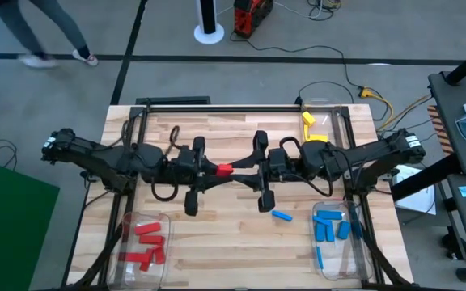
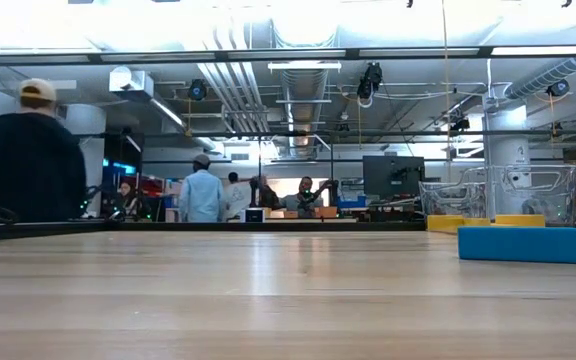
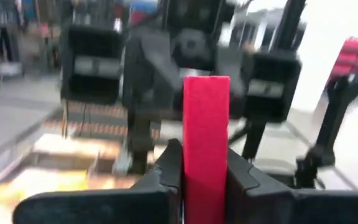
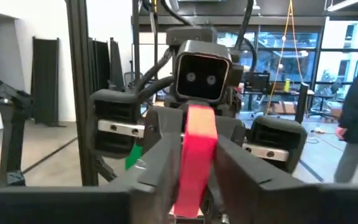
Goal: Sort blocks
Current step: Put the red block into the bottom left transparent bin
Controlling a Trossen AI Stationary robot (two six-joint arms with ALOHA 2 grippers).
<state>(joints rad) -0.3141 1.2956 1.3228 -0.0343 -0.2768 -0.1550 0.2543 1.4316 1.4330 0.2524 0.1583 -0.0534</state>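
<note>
From above, the two arms met over the middle of the wooden table, and a red block sat between the left gripper and the right gripper. This looked like a handover in mid-air. A clear bin near the left front corner held other red blocks. A second bin at the right front held blue blocks, with one loose blue block on the table beside it. A third bin at the far right held yellow blocks.

The low view showed neither gripper. A blue block lay on the tabletop at the right, yellow blocks sat by a clear bin behind it, and people stood in the room beyond.

In the left wrist view the left arm's fingers were closed on the red block, which stood upright between them, with the right arm's wrist facing close behind.

In the right wrist view the right arm's fingers also flanked the red block but stood clear of it, the left arm's wrist directly opposite.

As I judged it, one gripper had to let go before the other could carry the block to the red bin, and only once the receiving grip was firm.
</note>
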